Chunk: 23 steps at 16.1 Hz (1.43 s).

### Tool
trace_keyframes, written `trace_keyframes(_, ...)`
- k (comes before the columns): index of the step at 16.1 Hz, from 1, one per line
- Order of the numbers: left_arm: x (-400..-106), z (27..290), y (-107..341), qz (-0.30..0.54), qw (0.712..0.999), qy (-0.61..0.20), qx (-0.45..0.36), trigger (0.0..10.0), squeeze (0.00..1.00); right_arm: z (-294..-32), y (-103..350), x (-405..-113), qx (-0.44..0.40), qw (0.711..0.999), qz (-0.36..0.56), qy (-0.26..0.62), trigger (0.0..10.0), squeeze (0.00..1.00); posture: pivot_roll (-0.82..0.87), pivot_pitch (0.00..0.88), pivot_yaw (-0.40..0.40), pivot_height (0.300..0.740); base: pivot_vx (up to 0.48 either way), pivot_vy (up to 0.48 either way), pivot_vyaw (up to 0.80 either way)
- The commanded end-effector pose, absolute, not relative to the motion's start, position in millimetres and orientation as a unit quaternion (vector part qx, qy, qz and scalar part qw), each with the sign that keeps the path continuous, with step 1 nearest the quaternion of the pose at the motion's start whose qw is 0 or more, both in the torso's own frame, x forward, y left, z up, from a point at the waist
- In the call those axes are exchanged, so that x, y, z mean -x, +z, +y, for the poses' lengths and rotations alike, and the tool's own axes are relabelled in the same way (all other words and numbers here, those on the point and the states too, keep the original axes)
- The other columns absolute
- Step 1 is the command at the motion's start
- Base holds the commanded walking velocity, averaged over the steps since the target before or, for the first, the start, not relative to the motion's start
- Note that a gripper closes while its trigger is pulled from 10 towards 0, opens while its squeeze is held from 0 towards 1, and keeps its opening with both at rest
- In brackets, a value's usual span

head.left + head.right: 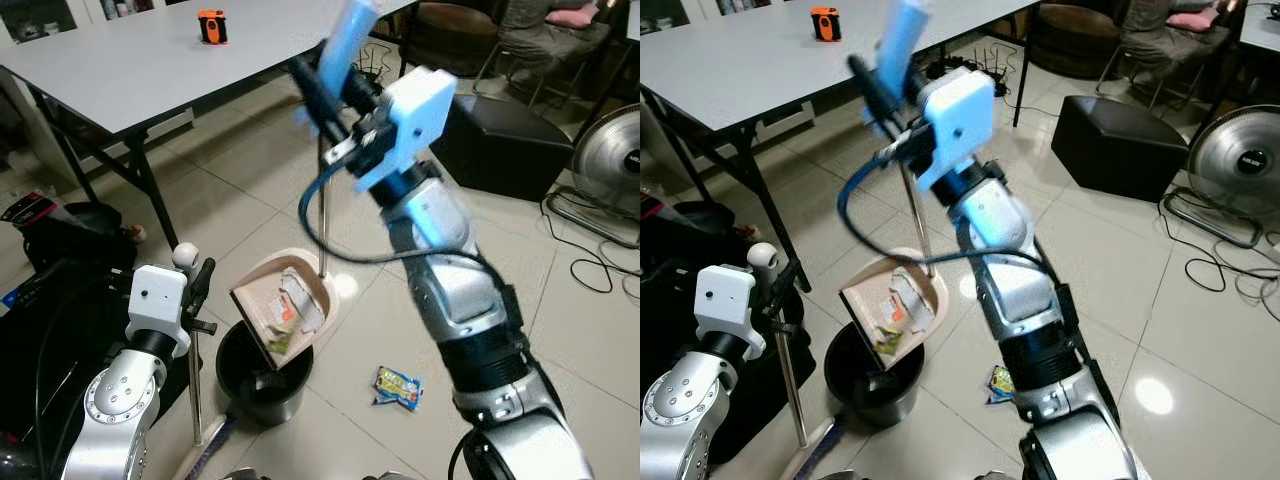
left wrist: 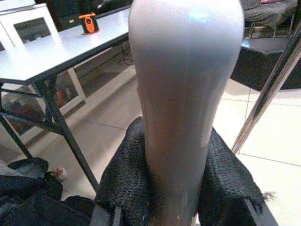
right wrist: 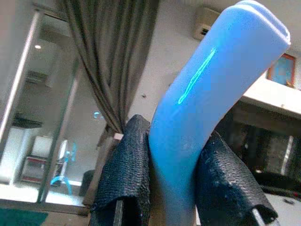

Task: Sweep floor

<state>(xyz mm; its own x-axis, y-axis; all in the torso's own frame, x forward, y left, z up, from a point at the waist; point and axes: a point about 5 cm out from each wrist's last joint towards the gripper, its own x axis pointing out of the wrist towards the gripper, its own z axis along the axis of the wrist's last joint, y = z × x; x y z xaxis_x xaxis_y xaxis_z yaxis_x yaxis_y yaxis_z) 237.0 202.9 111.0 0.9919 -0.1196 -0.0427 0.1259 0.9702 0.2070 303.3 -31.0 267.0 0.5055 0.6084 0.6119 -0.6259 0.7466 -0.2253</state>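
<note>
Over the tiled floor, centre frame, the right tool clamps the light, stiff dustpan's blue handle, tipping litter binward; left tool grips the broom handle.

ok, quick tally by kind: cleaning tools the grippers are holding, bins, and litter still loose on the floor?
Dustpans: 1, dustpan, blue handle in right gripper
Brooms: 1, broom, white handle in left gripper
Bins: 1, black bin
Loose floor litter: 1, wrapper
Total: 4

Silver arms, white wrist housings
</note>
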Motion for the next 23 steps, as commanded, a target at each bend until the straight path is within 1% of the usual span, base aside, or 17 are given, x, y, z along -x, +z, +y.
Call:
trace_keyframes(1,-240,204,117,-0.002,0.991,-0.064,-0.113,10.0,0.0,-24,271,-295,-0.003,0.849,-0.374,0.373,10.0,0.0,0.1,0.014,-0.003,0.74,0.0,0.0,0.0)
trace_keyframes(3,-240,204,117,-0.003,0.991,-0.065,-0.113,10.0,0.0,-19,267,-290,0.005,0.841,-0.378,0.388,10.0,0.0,0.1,0.014,-0.003,0.74,0.0,0.0,0.0)
trace_keyframes(4,-240,204,117,-0.002,0.991,-0.065,-0.113,10.0,0.0,-12,260,-283,0.012,0.83,-0.381,0.407,10.0,0.0,0.1,0.018,0.001,0.74,0.0,0.0,0.0)
trace_keyframes(7,-241,204,117,-0.002,0.991,-0.067,-0.113,10.0,0.0,-2,251,-272,0.027,0.814,-0.383,0.436,10.0,0.0,0.1,0.021,0.001,0.74,0.0,0.0,0.0)
trace_keyframes(8,-241,204,117,-0.003,0.991,-0.067,-0.113,10.0,0.0,4,245,-263,0.044,0.796,-0.393,0.458,10.0,0.0,0.1,0.022,0.003,0.74,0.0,0.0,0.0)
trace_keyframes(9,-241,204,117,-0.003,0.991,-0.067,-0.114,10.0,0.0,6,244,-261,0.046,0.793,-0.394,0.462,10.0,0.0,0.1,0.022,0.003,0.74,0.0,0.0,0.0)
trace_keyframes(14,-242,204,117,-0.003,0.991,-0.068,-0.114,10.0,0.0,18,239,-244,0.063,0.756,-0.414,0.503,10.0,0.0,0.1,0.02,0.007,0.74,0.0,0.0,0.0)
trace_keyframes(16,-243,204,117,-0.003,0.991,-0.069,-0.114,10.0,0.0,21,238,-241,0.066,0.748,-0.419,0.51,10.0,0.0,0.1,0.018,0.007,0.74,0.0,0.0,0.0)
trace_keyframes(17,-243,204,117,-0.004,0.991,-0.07,-0.114,10.0,0.0,24,238,-237,0.076,0.735,-0.427,0.521,10.0,0.0,0.1,0.017,0.007,0.74,0.0,0.0,0.0)
trace_keyframes(19,-244,204,117,-0.004,0.991,-0.07,-0.114,10.0,0.0,27,238,-234,0.084,0.724,-0.434,0.529,10.0,0.0,0.1,0.015,0.006,0.74,0.0,0.0,0.0)
trace_keyframes(23,-246,204,117,-0.005,0.991,-0.07,-0.113,10.0,0.0,28,239,-233,0.089,0.715,-0.443,0.533,10.0,0.0,0.1,0.014,0.006,0.74,0.0,0.0,0.0)
